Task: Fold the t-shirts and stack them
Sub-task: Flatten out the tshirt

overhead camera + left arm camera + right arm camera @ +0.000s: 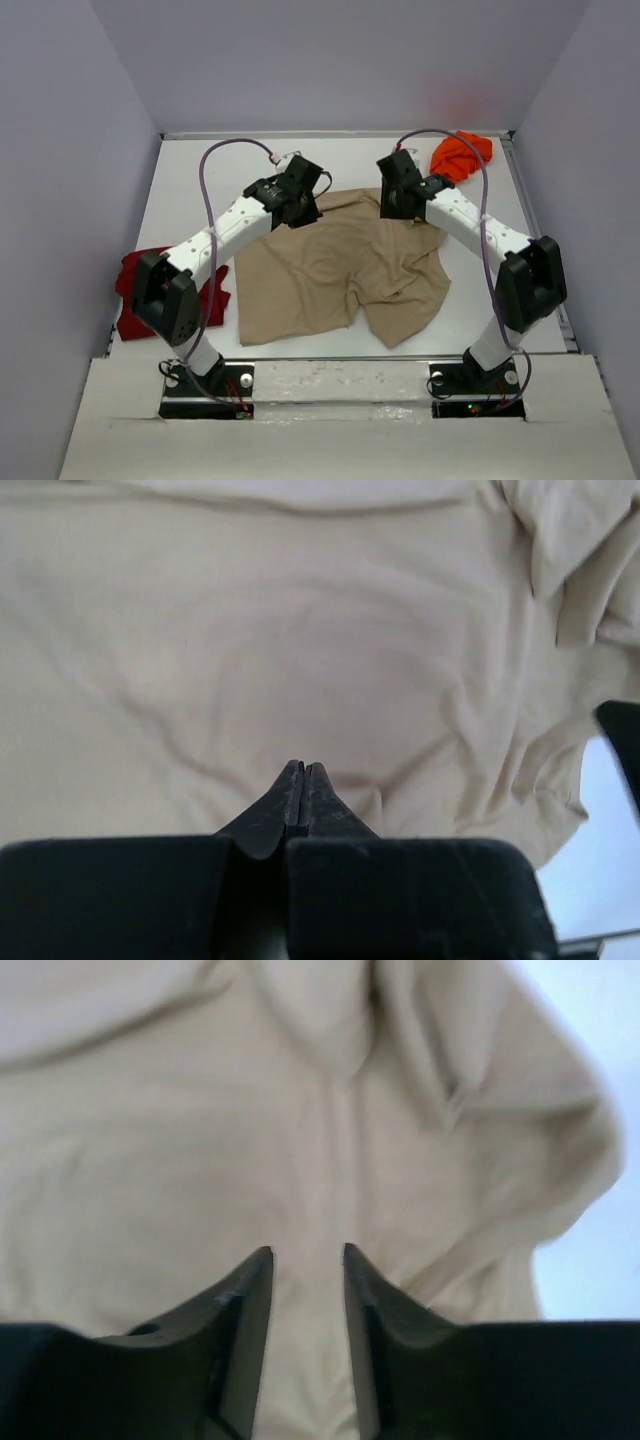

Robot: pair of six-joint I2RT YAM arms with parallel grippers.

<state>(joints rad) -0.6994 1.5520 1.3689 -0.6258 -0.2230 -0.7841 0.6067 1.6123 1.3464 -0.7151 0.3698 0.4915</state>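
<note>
The tan t-shirt lies crumpled and partly spread in the middle of the table. It fills the left wrist view and the right wrist view. My left gripper is over its back part, left of the middle, and its jaws are pressed together high above the cloth with nothing seen between them. My right gripper is over the shirt's back part, right of the middle, open, with tan cloth showing between the fingers. The dark red t-shirt lies at the left, partly behind the left arm. The orange t-shirt is bunched at the back right.
The white table is boxed in by grey walls at the left, back and right. Bare table shows beside the shirt in the right wrist view and the left wrist view. A dark part shows at the left wrist view's right edge.
</note>
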